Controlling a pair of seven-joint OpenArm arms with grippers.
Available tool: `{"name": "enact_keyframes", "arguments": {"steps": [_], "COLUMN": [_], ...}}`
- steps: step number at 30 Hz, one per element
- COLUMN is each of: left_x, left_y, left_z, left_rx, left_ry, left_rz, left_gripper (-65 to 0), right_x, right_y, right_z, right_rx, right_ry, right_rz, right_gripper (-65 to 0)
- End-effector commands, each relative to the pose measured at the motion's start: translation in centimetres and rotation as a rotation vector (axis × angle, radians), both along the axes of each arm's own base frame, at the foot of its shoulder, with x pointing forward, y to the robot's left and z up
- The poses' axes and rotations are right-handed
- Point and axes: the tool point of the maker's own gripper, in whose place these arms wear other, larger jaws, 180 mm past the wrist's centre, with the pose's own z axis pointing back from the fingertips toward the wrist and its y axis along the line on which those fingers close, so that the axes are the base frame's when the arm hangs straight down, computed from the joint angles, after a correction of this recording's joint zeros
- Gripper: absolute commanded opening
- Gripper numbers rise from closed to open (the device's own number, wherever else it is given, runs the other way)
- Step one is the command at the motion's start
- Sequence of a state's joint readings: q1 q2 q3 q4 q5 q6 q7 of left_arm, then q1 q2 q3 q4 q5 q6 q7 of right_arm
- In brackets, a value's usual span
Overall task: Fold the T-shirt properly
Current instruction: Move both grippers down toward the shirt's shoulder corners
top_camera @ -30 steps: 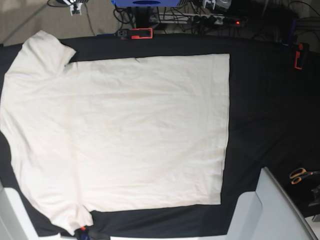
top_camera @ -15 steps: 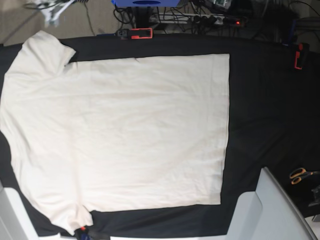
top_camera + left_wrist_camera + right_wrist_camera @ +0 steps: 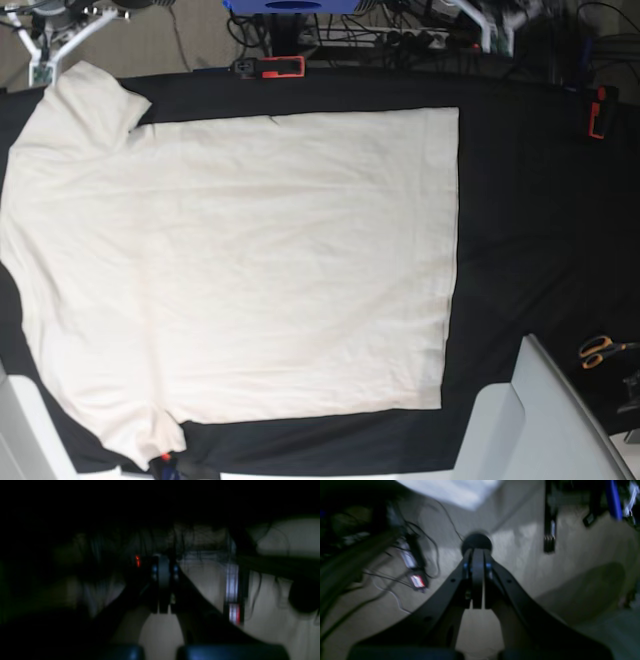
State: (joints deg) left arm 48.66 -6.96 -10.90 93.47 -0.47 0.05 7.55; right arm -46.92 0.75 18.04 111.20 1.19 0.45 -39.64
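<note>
left wrist view: very dark and blurred; the left arm's fingers are pressed together with nothing between them, pointing at a pale floor below them.
left wrist surroundings: a small red light glows just left of the fingers; a striped white and red strip stands well to their right; the rest is too dim to tell.
right wrist view: the right arm's fingers are pressed together and hold nothing; a round black object sits just beyond their tips on pale flooring.
right wrist surroundings: tangled dark cables lie left of the fingers; a blue bar shows far to the upper right.
base view, task thing: the large plain cream short-sleeved cotton t-shirt lies spread flat and unfolded on the black cloth-covered worktop, well apart from the left fingers but close to the right ones, sleeves at the picture's left, straight hem at its right.
base view, arms: white arm parts show at the top edge, one by the upper sleeve and one above the worktop's far edge; their fingers' state cannot be told here.
base view, other things: orange-handled scissors lie at the lower right; a red and black clamp grips the far edge.
</note>
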Motion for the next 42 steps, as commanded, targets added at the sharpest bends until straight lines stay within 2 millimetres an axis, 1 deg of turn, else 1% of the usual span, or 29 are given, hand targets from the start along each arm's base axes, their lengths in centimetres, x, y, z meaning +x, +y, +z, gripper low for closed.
{"name": "enact_keyframes", "arguments": {"steps": [1, 4, 5, 6, 7, 9, 11, 14, 15, 16, 18, 20, 21, 22, 24, 25, 29, 34, 36, 38, 40, 42], "left_x": [0.8, 3.3, 4.1, 4.9, 5.5, 6.2, 6.5, 6.6, 6.8, 7.3, 8.0, 8.1, 8.1, 8.5, 8.3, 8.2, 7.7, 7.7, 7.7, 7.6, 7.5, 7.4], "left_y": [-0.1, -0.7, -0.9, -1.0, -0.9, -0.6, -0.3, 0.3, 0.3, 0.3, 0.3, 0.3, 0.3, 0.3, 0.3, 0.4, 0.9, 1.0, 1.7, 2.6, 3.9, 4.6], "left_z": [1.5, 4.1, 4.7, 5.1, 5.2, 5.3, 5.1, 5.1, 5.1, 5.3, 5.5, 5.5, 5.5, 5.6, 5.3, 5.0, 4.0, 3.8, 4.1, 4.3, 4.7, 4.9], "left_rx": [0.006, -0.023, -0.052, -0.079, -0.099, -0.128, -0.146, -0.131, -0.130, -0.130, -0.132, -0.134, -0.135, -0.136, -0.135, -0.135, -0.130, -0.130, -0.119, -0.109, -0.086, -0.073], "left_ry": [-0.034, -0.088, -0.107, -0.126, -0.136, -0.144, -0.136, -0.135, -0.138, -0.152, -0.166, -0.168, -0.169, -0.177, -0.168, -0.161, -0.137, -0.135, -0.144, -0.154, -0.165, -0.171], "left_rz": [-0.006, 0.007, 0.023, 0.037, 0.045, 0.058, 0.068, 0.054, 0.053, 0.051, 0.052, 0.054, 0.055, 0.054, 0.060, 0.063, 0.078, 0.082, 0.100, 0.133, 0.160, 0.179], "left_gripper": [-65.0, -65.0, -65.0, -65.0, -65.0, -65.0, -65.0, -65.0, -65.0, -65.0, -65.0, -65.0, -65.0, -65.0, -65.0, -65.0, -65.0, -65.0, -65.0, -65.0, -65.0, -65.0], "right_x": [1.6, 4.3, 5.4, 6.4, 7.0, 8.8, 10.1, 11.1, 11.2, 11.4, 11.3, 10.8, 10.6, 10.4, 10.2, 9.9, 10.0, 10.2, 10.3, 9.9, 10.0, 9.7], "right_y": [-1.1, -0.9, -0.2, 0.8, 1.5, 1.6, 0.7, -0.9, -1.6, -2.5, -3.9, -4.8, -5.5, -5.9, -7.1, -7.5, -8.4, -9.6, -9.7, -9.8, -9.8, -9.8], "right_z": [1.3, 1.9, 2.0, 1.9, 1.9, 2.7, 3.9, 5.6, 6.0, 6.4, 6.6, 6.0, 5.5, 5.1, 4.1, 3.4, 1.0, -0.2, -0.9, -1.8, -2.4, -2.9], "right_rx": [-0.049, -0.042, -0.015, 0.038, 0.097, 0.198, 0.289, 0.360, 0.372, 0.374, 0.384, 0.407, 0.418, 0.431, 0.458, 0.479, 0.563, 0.591, 0.620, 0.649, 0.676, 0.697], "right_ry": [-0.055, -0.119, -0.138, -0.155, -0.167, -0.221, -0.274, -0.316, -0.320, -0.323, -0.310, -0.286, -0.278, -0.277, -0.267, -0.251, -0.248, -0.286, -0.282, -0.261, -0.253, -0.242], "right_rz": [0.005, 0.022, 0.054, 0.091, 0.109, 0.106, 0.074, 0.054, 0.047, 0.044, 0.027, 0.009, -0.011, -0.032, -0.072, -0.087, -0.147, -0.193, -0.212, -0.237, -0.256, -0.271], "right_gripper": [-64.4, -64.1, -64.1, -64.1, -63.8, -60.0, -54.0, -46.5, -43.7, -40.4, -33.9, -29.9, -29.3, -29.3, -29.3, -29.3, -29.3, -29.3, -29.3, -29.4, -29.4, -29.4]}}
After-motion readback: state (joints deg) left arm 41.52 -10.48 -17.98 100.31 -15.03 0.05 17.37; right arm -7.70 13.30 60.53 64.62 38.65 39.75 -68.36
